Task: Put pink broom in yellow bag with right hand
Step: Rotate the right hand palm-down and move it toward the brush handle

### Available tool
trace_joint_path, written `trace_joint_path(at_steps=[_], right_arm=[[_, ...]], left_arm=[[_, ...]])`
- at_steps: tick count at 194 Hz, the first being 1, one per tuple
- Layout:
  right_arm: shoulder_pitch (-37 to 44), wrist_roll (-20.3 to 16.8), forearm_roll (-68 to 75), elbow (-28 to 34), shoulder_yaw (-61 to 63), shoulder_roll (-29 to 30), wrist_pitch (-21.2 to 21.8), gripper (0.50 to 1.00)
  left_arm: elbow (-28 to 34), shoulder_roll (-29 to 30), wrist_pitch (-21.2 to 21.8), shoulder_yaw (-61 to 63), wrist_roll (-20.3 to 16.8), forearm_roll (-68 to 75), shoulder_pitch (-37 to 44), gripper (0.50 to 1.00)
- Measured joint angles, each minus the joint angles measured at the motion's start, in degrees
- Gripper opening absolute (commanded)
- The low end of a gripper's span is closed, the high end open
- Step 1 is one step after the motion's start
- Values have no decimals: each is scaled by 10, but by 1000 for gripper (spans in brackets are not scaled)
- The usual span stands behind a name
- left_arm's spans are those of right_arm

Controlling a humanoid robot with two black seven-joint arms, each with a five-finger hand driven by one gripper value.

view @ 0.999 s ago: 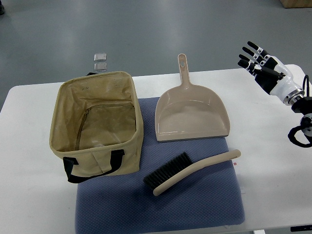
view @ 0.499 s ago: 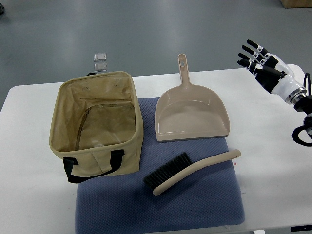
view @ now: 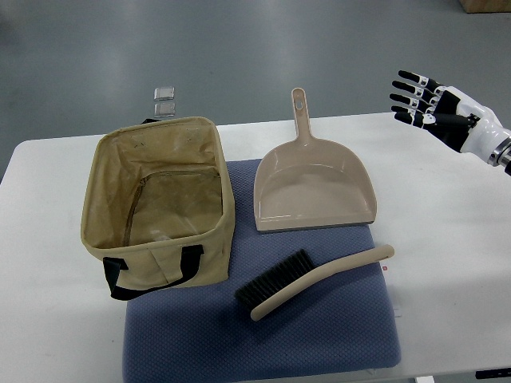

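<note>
Pink: one broom (view: 311,279), one dustpan (view: 313,191); one bag (view: 160,203); right robot hand (view: 435,106) spread, empty.

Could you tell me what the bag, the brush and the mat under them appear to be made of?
The bag looks like soft woven fabric: matte, creased walls, black webbing handles. The brush seems smooth moulded plastic, with dark bristles of unclear fibre. The mat looks like blue textured cloth or foam, judging by its fine dotted surface.

1 broom (view: 307,281), 1 dustpan (view: 311,187), 1 bag (view: 156,203), 1 mat (view: 319,331)
</note>
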Motion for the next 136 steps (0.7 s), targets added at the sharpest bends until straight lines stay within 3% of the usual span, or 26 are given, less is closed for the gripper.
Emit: trace_joint_path(at_steps=[40,87,136], right_arm=[[14,35,-125,88,-42,-48,-19,913],[21,38,-327,195,-93,-89,-83,913],[27,38,-511,267,-153,-112,-143,913]], left_arm=[[0,0,0,0,0,0,0,1000],[0,0,0,0,0,0,0,1000],[0,0,0,0,0,0,0,1000]])
